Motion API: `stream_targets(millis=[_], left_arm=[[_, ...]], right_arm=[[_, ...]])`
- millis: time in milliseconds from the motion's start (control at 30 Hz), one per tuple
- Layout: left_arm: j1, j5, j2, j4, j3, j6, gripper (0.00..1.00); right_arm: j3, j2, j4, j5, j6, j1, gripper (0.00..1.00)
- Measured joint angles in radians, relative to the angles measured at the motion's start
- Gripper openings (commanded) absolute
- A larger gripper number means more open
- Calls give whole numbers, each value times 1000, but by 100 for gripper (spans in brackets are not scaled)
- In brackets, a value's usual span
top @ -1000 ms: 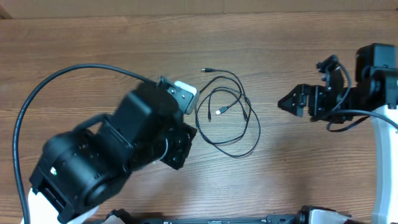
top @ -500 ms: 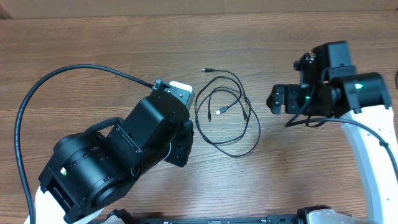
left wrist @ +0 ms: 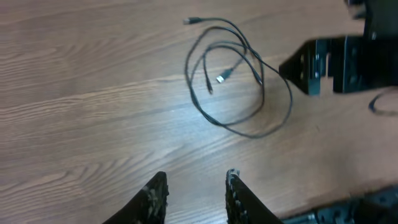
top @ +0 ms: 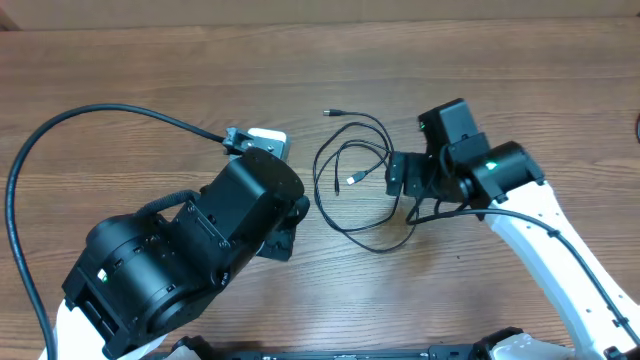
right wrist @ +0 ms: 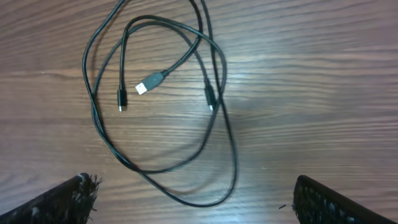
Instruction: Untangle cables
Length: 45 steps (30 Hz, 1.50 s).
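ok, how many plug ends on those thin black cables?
4 on the thin black cables. Right wrist view: silver-tipped plug inside the loops, small dark plug beside it, another dark plug where strands cross. Overhead: fourth dark plug outside the loops. None look hidden.

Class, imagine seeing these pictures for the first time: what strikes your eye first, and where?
A loose tangle of black cables lies in the middle of the wooden table, a silver-tipped plug among its loops. The right gripper hangs wide open at the tangle's right edge. The bulky black left arm fills the overhead view's lower left.
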Motion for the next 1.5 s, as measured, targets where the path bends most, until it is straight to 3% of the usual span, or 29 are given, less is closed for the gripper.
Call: stream_targets(millis=[267,333,367,467,633,800,967,1033,1100,1167,1200,1500], left_arm=[[0,-63,0,1,0,-44,51],[0,-67,0,1,0,-51,69],[0,-69,0,1,0,-51,84],[0,-72,0,2,0,-53,96],[0,-71,0,5,0,-59,100],[0,-71,0,20,0,-59,100],[0,-71,0,53,0,-59,100],[0,-70,0,61,0,-59,100],[0,-69,0,66,0,-59,100],[0,-65,0,66,0,-59,100],[0,-65,0,66,0,-59,100],[0,-62,0,65,0,-59,100]], right_arm=[[-61,11,34,3,73,0,100],[-66,18,35,3,78,0,100],[-70,22,39,3,79,0,100],[-102,32,66,3,82,0,99],[-178,75,144,3,81,0,100],[-266,107,223,3,82,0,87],[-286,107,269,2,89,0,93],[-286,107,282,2,79,0,81],[-286,107,297,2,67,0,55],[-286,108,310,3,59,0,20],[-286,111,317,3,59,0,9],[-286,178,349,-2,47,0,4]])
